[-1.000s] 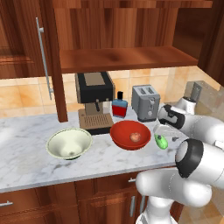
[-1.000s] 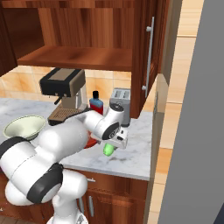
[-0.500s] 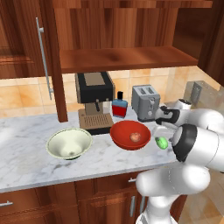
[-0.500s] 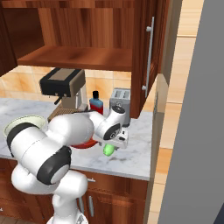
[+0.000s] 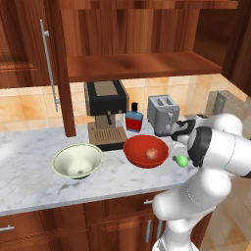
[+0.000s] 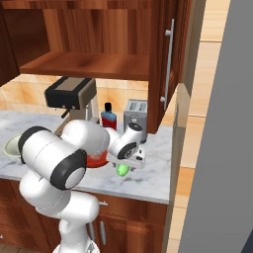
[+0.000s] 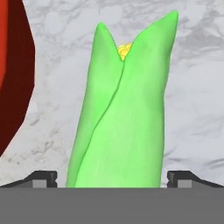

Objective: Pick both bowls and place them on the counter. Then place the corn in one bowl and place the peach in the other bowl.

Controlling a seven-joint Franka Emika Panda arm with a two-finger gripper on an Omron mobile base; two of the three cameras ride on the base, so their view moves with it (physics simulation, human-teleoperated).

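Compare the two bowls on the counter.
The red bowl is plain glossy red; the cream-white bowl is pale inside. The red bowl holds the peach; the cream-white bowl holds nothing. The red bowl lies nearer the gripper. Both stand upright and look alike in size.

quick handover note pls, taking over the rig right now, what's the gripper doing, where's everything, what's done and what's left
Gripper: open, straddling the corn, not closed on it yet.
Corn: lying on the counter just right of the red bowl, near the front edge.
Cream-white bowl: on the counter left of the red bowl, nothing in it.
Peach: already inside the red bowl.
Done: both bowls on the counter, peach placed.
Left: close on the corn, lift it, carry it past the red bowl and drop it in the cream-white bowl.
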